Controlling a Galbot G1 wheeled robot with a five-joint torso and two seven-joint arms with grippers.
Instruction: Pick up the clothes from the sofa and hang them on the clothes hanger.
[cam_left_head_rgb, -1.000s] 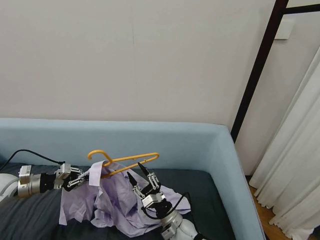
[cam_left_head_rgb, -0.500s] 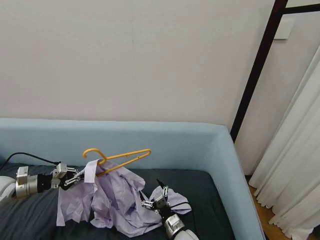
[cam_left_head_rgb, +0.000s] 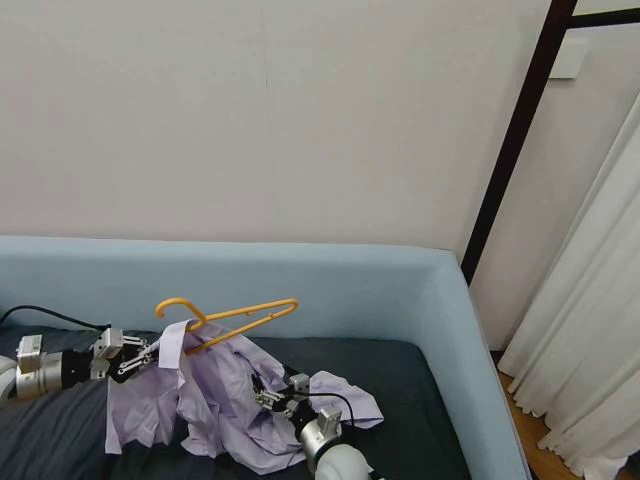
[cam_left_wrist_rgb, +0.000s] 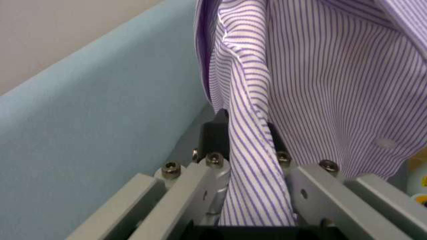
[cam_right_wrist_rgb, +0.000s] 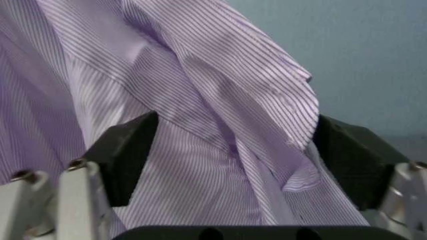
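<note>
The purple striped shirt (cam_left_head_rgb: 215, 400) lies heaped on the dark seat of the pale blue sofa (cam_left_head_rgb: 420, 300), with an orange hanger (cam_left_head_rgb: 240, 316) sticking out at its top. The left gripper (cam_left_head_rgb: 145, 354) is pinched tight on a strip of the shirt near the hanger's hook. The right gripper (cam_left_head_rgb: 268, 390) sits low in the heap, pads spread wide with cloth loose between them.

right hand (cam_right_wrist_rgb: 233, 150) | fingers (cam_right_wrist_rgb: 123, 157) spread apart | striped purple shirt (cam_right_wrist_rgb: 200, 100) between them | blue sofa (cam_right_wrist_rgb: 373, 50) behind
</note>
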